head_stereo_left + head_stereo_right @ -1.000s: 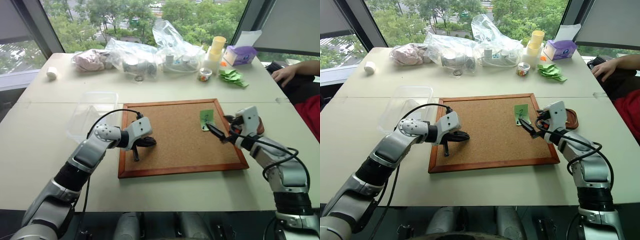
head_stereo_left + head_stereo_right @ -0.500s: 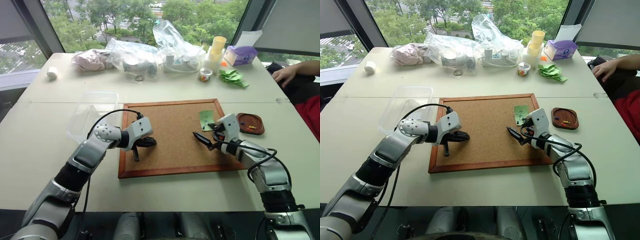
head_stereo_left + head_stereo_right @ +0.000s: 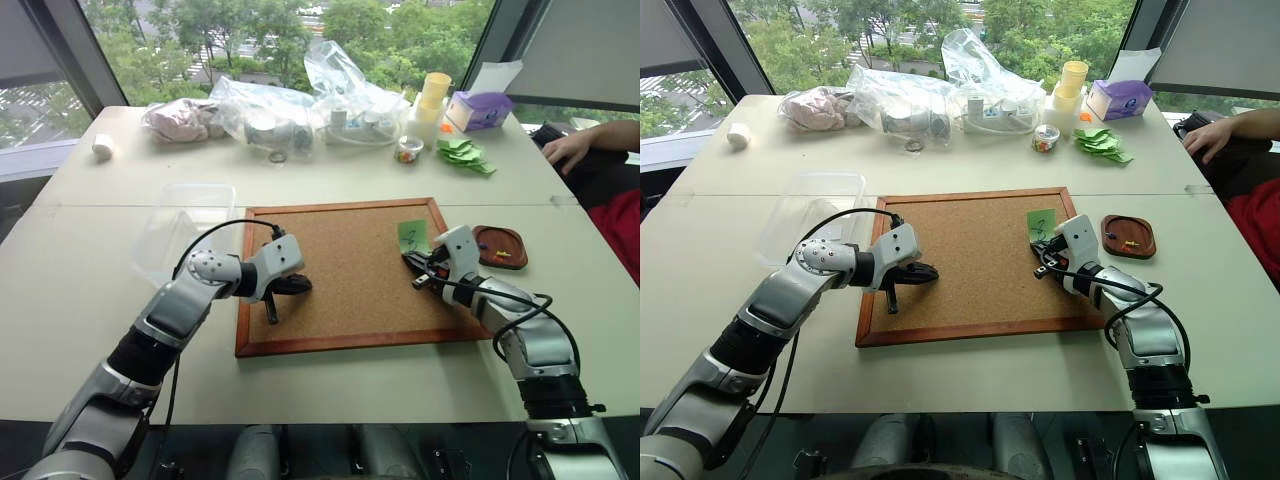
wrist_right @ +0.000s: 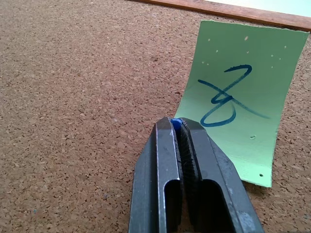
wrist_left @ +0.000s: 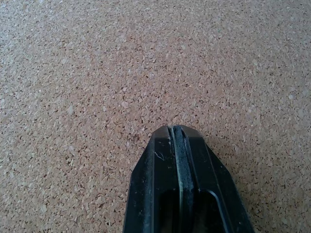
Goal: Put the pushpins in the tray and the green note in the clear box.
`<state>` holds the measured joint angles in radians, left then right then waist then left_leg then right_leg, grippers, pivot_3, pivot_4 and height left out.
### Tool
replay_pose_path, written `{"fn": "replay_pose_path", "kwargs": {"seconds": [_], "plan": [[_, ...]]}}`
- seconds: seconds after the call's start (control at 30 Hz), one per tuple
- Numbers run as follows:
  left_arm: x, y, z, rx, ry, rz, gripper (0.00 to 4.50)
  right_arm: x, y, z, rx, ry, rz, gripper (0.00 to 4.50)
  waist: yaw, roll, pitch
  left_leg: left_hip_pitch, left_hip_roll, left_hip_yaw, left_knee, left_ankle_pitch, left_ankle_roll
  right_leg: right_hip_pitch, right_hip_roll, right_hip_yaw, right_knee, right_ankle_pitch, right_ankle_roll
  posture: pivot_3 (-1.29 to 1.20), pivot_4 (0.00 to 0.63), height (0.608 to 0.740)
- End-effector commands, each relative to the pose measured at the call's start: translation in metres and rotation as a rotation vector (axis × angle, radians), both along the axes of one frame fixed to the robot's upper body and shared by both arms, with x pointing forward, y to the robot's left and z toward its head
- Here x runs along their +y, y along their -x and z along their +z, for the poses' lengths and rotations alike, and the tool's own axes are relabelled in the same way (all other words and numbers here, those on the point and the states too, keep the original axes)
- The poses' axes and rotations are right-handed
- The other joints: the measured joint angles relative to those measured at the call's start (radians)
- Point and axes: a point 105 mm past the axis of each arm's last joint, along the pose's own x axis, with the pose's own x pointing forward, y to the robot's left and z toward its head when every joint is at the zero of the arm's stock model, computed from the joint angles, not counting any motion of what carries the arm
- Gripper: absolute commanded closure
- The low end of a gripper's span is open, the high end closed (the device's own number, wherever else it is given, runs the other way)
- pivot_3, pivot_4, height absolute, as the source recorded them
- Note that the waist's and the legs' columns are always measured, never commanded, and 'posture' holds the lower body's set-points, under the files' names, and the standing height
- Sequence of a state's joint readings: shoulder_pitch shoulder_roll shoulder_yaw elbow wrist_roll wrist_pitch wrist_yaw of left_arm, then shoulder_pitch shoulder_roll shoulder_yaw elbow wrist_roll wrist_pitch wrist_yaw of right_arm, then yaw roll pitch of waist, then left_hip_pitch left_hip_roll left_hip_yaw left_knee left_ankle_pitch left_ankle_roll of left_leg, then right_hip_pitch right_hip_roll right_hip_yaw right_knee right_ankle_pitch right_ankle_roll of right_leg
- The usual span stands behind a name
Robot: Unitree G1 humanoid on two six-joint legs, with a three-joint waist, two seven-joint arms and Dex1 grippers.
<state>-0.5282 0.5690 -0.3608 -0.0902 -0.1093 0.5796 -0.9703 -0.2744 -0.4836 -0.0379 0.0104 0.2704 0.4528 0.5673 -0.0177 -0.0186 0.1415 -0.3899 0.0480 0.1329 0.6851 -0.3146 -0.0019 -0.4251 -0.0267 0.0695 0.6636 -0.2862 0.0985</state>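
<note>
The clear box [image 3: 185, 232] lies on the table [image 3: 90, 250] just off the left edge of the cork board [image 3: 345, 275], its long axis running from the near side to the far side. Bare tabletop surrounds it on the left and the near side.

My left gripper [image 3: 272, 312] rests over the left part of the board, jaws pressed together on nothing, tips pointing down at bare cork. The middle of the board is open room.

My right gripper [image 4: 178, 127] sits near the board's right edge, jaws closed on a blue pushpin [image 4: 175, 122] at the near left corner of the green note [image 4: 240, 92]. The note lies near the board's far right corner, its squiggle facing up, its near right corner curled slightly off the cork.

The tray [image 3: 500, 246] stands on the table just beyond the board's right edge, holding a few pushpins [image 3: 495, 252]. Further right, a person's hand [image 3: 570, 147] rests at the table's right edge.
</note>
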Motion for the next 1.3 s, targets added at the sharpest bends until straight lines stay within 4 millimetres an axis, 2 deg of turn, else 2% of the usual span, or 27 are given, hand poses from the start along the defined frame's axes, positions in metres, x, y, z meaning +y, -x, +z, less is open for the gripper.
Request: {"fn": "replay_pose_path", "kwargs": {"seconds": [0.03, 0.2, 0.33, 0.37, 0.47, 0.6, 0.63, 0.7, 0.73, 0.83, 0.93, 1.1, 1.3], "plan": [[0.001, 0.003, -0.005, 0.015, -0.013, -0.001, 4.50, 0.003, -0.005, 0.050, -0.211, -0.031, -0.002, 4.43, -0.002, 0.000, 0.000, 0.000, 0.000, 0.000, 0.000, 0.000, 0.000, 0.000, 0.000, 0.000, 0.000, 0.000, 0.000, 0.00, 0.150, 0.738], [0.003, 0.005, -0.007, 0.026, -0.020, -0.008, 4.50, 0.006, -0.001, 0.091, -0.331, -0.055, 0.011, 4.43, -0.001, 0.001, 0.000, 0.000, 0.000, 0.000, 0.000, 0.000, 0.000, 0.000, 0.000, 0.000, 0.000, 0.000, 0.000, 0.00, 0.150, 0.738], [0.001, 0.006, -0.005, 0.029, -0.004, -0.013, 4.50, 0.012, 0.005, 0.097, -0.334, -0.046, 0.041, 4.43, 0.000, 0.000, 0.000, 0.000, 0.000, 0.000, 0.000, 0.000, 0.000, 0.000, 0.000, 0.000, 0.000, 0.000, 0.000, 0.00, 0.150, 0.738], [-0.004, 0.006, 0.003, 0.041, 0.056, -0.019, 4.50, 0.015, 0.007, 0.096, -0.331, -0.035, 0.061, 4.43, 0.000, 0.000, 0.000, 0.000, 0.000, 0.000, 0.000, 0.000, 0.000, 0.000, 0.000, 0.000, 0.000, 0.000, 0.000, 0.00, 0.150, 0.738], [-0.014, 0.005, 0.039, 0.083, 0.263, -0.010, 3.56, 0.022, 0.014, 0.096, -0.326, -0.006, 0.108, 4.50, 0.001, 0.000, 0.000, -0.001, 0.000, 0.000, 0.000, 0.000, 0.000, -0.001, 0.000, 0.000, 0.000, 0.000, 0.000, 0.00, 0.150, 0.738], [-0.006, -0.004, 0.097, 0.097, 0.521, 0.016, 1.76, 0.025, 0.018, 0.099, -0.336, 0.045, 0.149, 4.50, 0.000, -0.001, 0.001, -0.002, 0.000, -0.001, 0.000, 0.000, 0.000, -0.001, 0.000, 0.000, 0.000, 0.000, 0.000, 0.00, 0.150, 0.738], [-0.004, -0.005, 0.108, 0.103, 0.574, 0.021, 1.18, 0.025, 0.019, 0.100, -0.341, 0.058, 0.159, 4.50, 0.000, -0.001, 0.001, -0.002, 0.000, -0.001, 0.000, 0.000, 0.000, -0.001, 0.000, -0.001, 0.000, 0.000, 0.000, 0.00, 0.150, 0.738], [-0.004, -0.011, 0.125, 0.117, 0.657, 0.036, 0.23, 0.027, 0.020, 0.101, -0.348, 0.081, 0.178, 4.50, 0.000, -0.001, 0.001, -0.002, 0.000, -0.001, 0.000, 0.000, 0.000, -0.001, 0.000, -0.001, 0.000, 0.000, 0.000, 0.00, 0.150, 0.738], [-0.005, -0.014, 0.129, 0.127, 0.686, 0.050, 0.03, 0.027, 0.020, 0.102, -0.352, 0.090, 0.186, 4.50, 0.000, -0.001, 0.001, -0.002, 0.000, -0.001, 0.000, 0.000, 0.000, -0.001, 0.000, -0.001, 0.000, 0.000, 0.000, 0.00, 0.150, 0.738], [-0.014, -0.032, 0.137, 0.150, 0.777, 0.131, 0.03, 0.031, 0.021, 0.105, -0.368, 0.112, 0.209, 4.50, 0.002, -0.001, 0.001, -0.001, 0.000, -0.001, 0.000, 0.000, 0.000, -0.001, -0.001, 0.000, 0.000, 0.000, 0.000, 0.00, 0.150, 0.738], [-0.038, -0.037, 0.139, 0.231, 0.833, 0.093, 0.03, 0.037, 0.021, 0.108, -0.386, 0.119, 0.227, 4.50, 0.003, -0.001, 0.001, -0.002, -0.001, -0.001, 0.001, 0.000, 0.000, -0.001, -0.001, -0.001, 0.000, 0.000, 0.000, 0.00, 0.150, 0.738], [-0.072, -0.047, 0.127, 0.283, 0.827, 0.056, 0.03, 0.043, 0.021, 0.112, -0.405, 0.128, 0.244, 4.50, 0.001, -0.001, 0.001, -0.002, -0.001, -0.001, 0.001, 0.000, -0.001, -0.001, 0.000, -0.001, -0.001, 0.000, 0.000, 0.00, 0.150, 0.738], [-0.096, -0.059, 0.120, 0.329, 0.845, 0.045, 0.03, 0.047, 0.022, 0.115, -0.421, 0.135, 0.250, 4.50, 0.001, -0.001, 0.001, -0.002, -0.003, -0.001, 0.001, 0.000, -0.001, -0.001, 0.000, -0.001, -0.001, 0.000, 0.000, 0.00, 0.150, 0.738]]}}
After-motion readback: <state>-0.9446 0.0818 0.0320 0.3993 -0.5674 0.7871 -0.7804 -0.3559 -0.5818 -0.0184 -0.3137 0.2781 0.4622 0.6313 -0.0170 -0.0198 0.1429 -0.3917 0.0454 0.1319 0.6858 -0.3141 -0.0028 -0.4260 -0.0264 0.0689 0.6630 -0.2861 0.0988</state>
